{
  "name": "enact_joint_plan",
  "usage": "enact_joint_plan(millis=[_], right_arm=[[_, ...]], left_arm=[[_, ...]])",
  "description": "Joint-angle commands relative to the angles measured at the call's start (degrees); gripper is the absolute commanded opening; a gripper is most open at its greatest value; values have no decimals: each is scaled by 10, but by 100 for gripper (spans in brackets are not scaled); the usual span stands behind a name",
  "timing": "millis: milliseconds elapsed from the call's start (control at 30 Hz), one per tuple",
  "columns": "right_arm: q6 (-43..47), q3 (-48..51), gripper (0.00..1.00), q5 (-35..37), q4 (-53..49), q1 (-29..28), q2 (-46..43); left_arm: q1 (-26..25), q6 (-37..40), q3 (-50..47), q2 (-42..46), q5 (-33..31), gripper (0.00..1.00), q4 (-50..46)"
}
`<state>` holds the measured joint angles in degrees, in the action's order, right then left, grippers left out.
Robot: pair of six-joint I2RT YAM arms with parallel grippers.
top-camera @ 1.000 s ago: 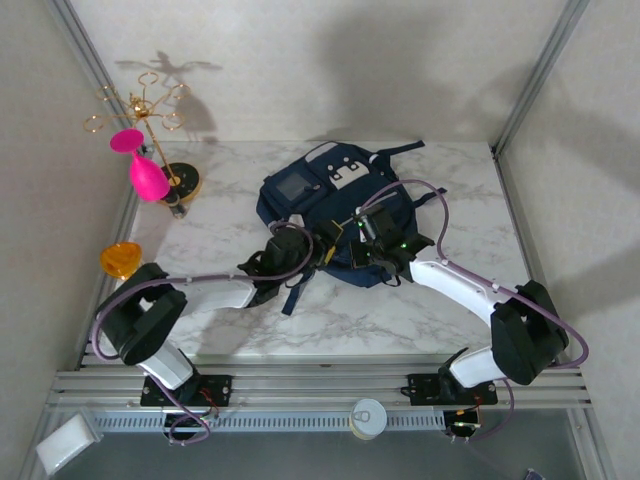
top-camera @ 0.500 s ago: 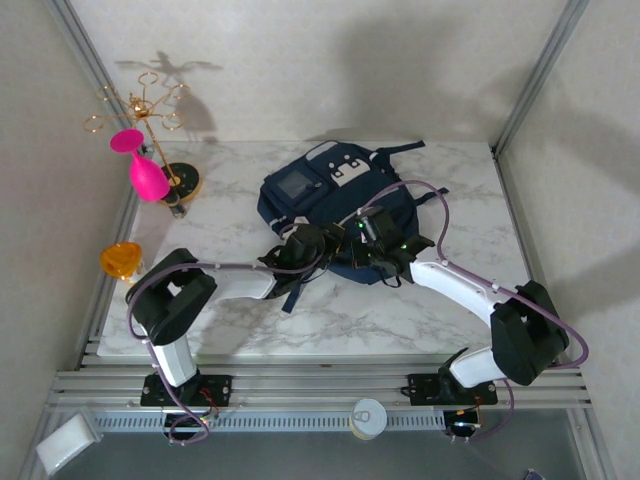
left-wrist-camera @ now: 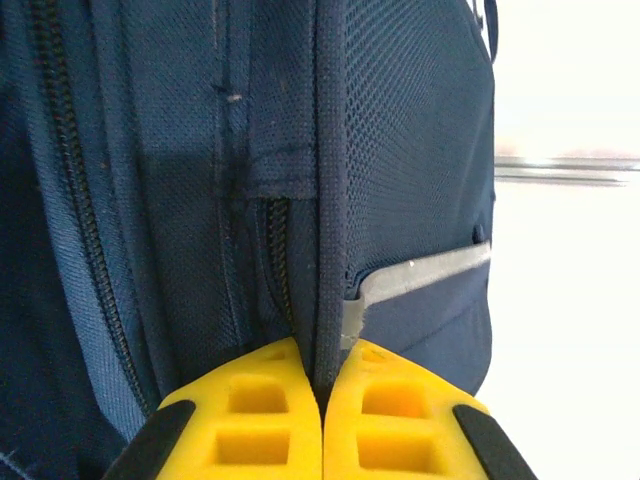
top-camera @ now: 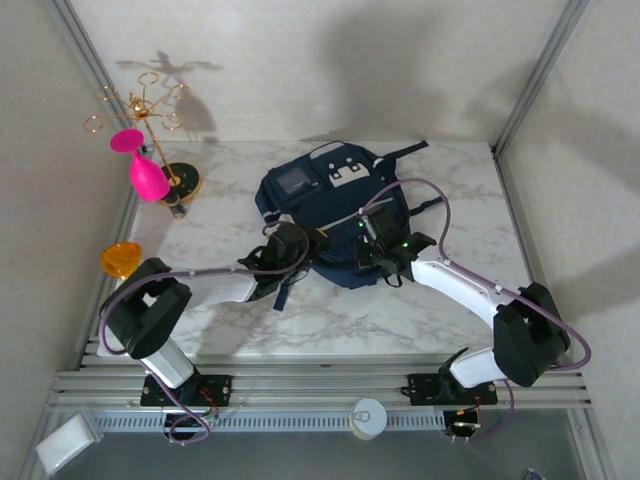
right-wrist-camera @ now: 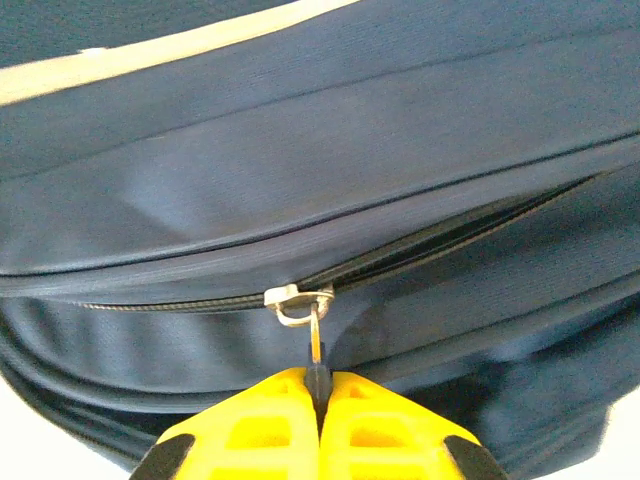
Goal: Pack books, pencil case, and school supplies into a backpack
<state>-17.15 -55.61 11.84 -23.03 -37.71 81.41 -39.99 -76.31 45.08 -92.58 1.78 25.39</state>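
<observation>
1. Fingers on the right arm (right-wrist-camera: 250,425) are clenched on the zip pull (right-wrist-camera: 315,345), bottom centre of the wrist view; a hard tug could slip that thin tab free.
2. Left fingers (left-wrist-camera: 250,410) pinch a seam (left-wrist-camera: 328,200) of the backpack (top-camera: 330,215), mid-frame on the bench (top-camera: 230,200); if that hold gives, the bag would likely drag instead of unzipping.

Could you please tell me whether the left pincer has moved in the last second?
Yes: the left pincer, shut on the backpack, has pulled slightly left, toward the orange cup.
</observation>
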Motion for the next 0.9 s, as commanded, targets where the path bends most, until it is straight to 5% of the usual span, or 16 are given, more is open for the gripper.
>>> enact_joint_plan(millis=[0,200,367,433,500,600,700,867], right_arm=[[2,-19,0,63,-75,42,-11],[-3,-65,0,81,-84,61,36],[20,-76,0,2,-29,10,55],[12,-80,0,-14,-13,-18,64],[-12,-80,0,-39,4,-36,72],[-38,-73,0,-53,20,-39,80],[-38,-68,0,-53,30,-46,87],[-30,-58,0,-50,42,-52,85]], left_arm=[[80,98,-34,34,-58,0,-110],[168,215,-30,86,-25,0,-173],[221,266,9,83,36,0,-177],[222,263,24,83,88,29,-171],[197,232,8,111,102,40,-157],[140,105,-83,179,41,59,-81],[90,0,-138,198,4,66,17],[9,-52,-53,100,-24,69,36]])
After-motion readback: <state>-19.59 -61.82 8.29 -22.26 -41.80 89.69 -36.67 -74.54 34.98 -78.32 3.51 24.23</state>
